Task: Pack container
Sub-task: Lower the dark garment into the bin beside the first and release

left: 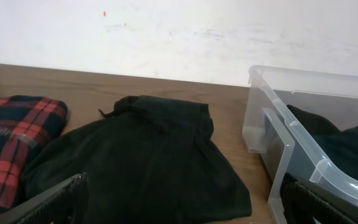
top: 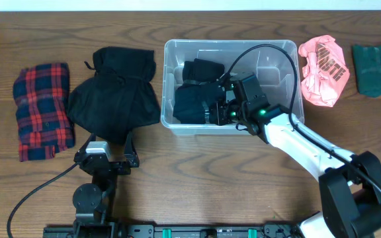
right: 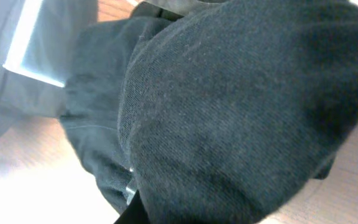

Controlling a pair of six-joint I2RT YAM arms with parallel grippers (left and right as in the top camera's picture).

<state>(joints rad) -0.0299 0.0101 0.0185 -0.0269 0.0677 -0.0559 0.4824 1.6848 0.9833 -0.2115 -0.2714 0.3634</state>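
**Desk:** What does the overhead give you?

**Operator:** I see the clear rectangular plastic container at the far middle of the brown wooden worktop. A dark folded cloth fills its left half. My right tool is down inside, against that cloth; I cannot tell whether its fingers are parted or pinched. To the left of the container lies a loose black drawstring garment, and further left a red-and-blue plaid folded cloth. To the right lie a crumpled pink cloth with dark lettering and a dark green folded cloth. My left tool sits at the near edge of the black garment.

**Desk:** And the left wrist?

**Operator:** The left tool stands wide apart and grips nothing. Between its fingers spreads the black garment, with the plaid cloth to the left. The container stands to the right with the dark cloth inside.

**Desk:** Right wrist?

**Operator:** The dark cloth fills nearly the whole view, hard up to the lens. I see a strip of clear plastic at the upper left. The fingers are hidden, so I still cannot tell their state.
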